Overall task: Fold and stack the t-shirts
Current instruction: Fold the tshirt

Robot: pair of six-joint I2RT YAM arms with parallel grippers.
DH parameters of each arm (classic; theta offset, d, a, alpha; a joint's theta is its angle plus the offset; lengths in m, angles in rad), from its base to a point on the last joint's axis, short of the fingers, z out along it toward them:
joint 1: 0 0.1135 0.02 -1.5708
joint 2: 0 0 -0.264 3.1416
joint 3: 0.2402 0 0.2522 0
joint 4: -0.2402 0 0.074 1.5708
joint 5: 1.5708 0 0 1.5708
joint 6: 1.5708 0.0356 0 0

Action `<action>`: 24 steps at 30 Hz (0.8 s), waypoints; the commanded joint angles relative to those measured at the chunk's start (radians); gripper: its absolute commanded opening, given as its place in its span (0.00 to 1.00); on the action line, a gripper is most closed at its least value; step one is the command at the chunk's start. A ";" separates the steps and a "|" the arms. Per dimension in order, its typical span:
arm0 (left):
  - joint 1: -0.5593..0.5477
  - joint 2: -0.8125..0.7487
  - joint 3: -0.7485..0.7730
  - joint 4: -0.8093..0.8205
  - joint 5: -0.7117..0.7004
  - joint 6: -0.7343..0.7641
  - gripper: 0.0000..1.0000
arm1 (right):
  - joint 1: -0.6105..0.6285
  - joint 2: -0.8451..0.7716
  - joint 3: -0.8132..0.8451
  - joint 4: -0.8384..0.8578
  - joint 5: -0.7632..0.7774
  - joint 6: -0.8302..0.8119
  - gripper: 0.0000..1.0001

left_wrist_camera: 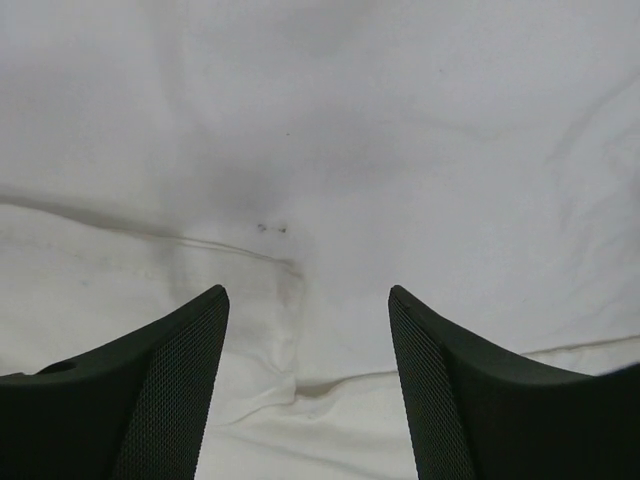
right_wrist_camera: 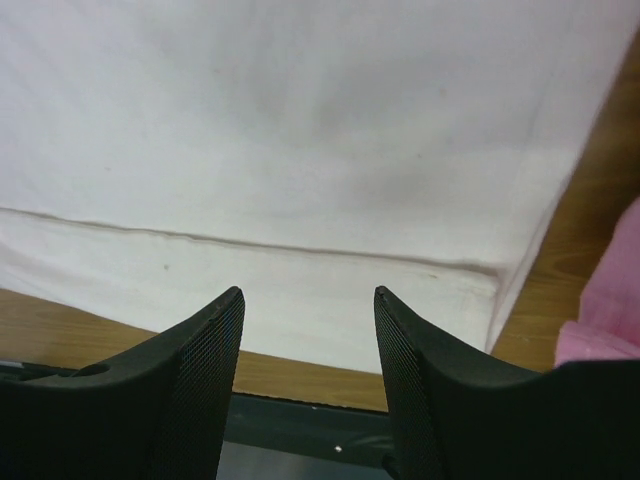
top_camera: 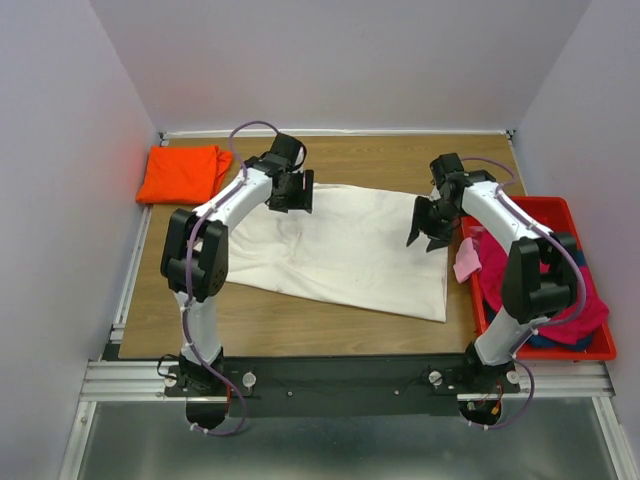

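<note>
A large cream-white t-shirt [top_camera: 345, 250] lies folded flat across the middle of the table. It fills the left wrist view [left_wrist_camera: 330, 130] and most of the right wrist view [right_wrist_camera: 300, 130]. My left gripper [top_camera: 291, 193] hovers open and empty over its far left edge. My right gripper [top_camera: 428, 230] hovers open and empty over its far right edge. A folded orange t-shirt [top_camera: 182, 172] lies at the far left corner. Magenta [top_camera: 545, 290], pale pink [top_camera: 467, 260] and dark blue shirts sit in the red bin [top_camera: 592, 348] at the right.
The pink cloth hangs over the bin's left rim beside the white shirt's right edge, and shows in the right wrist view [right_wrist_camera: 605, 300]. The table's near edge meets a black rail [top_camera: 340, 375]. Walls close in on three sides.
</note>
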State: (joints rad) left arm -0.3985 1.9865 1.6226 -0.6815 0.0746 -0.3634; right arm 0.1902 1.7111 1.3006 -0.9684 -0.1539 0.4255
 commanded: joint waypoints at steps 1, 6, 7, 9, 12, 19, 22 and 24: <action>0.047 -0.112 -0.081 0.052 0.007 0.007 0.74 | 0.028 0.028 0.045 0.078 -0.058 -0.007 0.62; 0.136 -0.137 -0.225 0.112 0.020 0.034 0.77 | 0.054 0.070 -0.001 0.155 -0.052 -0.007 0.62; 0.150 -0.143 -0.246 0.141 0.028 0.037 0.77 | 0.057 0.084 -0.012 0.180 -0.050 -0.005 0.62; 0.194 -0.147 -0.292 0.174 0.037 0.041 0.78 | 0.063 0.097 -0.035 0.212 -0.041 -0.004 0.62; 0.233 -0.158 -0.348 0.204 0.044 0.047 0.79 | 0.069 0.117 -0.067 0.230 -0.029 -0.001 0.62; 0.286 -0.172 -0.449 0.253 0.044 0.072 0.79 | 0.069 0.137 -0.170 0.247 0.024 0.010 0.62; 0.288 -0.172 -0.492 0.255 0.039 0.067 0.79 | 0.069 0.136 -0.216 0.244 0.040 0.022 0.62; 0.293 -0.173 -0.518 0.241 0.027 0.057 0.79 | 0.069 0.130 -0.236 0.244 0.042 0.041 0.62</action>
State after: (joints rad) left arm -0.1123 1.8179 1.1648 -0.4240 0.0994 -0.3065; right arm 0.2497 1.8137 1.1450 -0.7250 -0.1680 0.4431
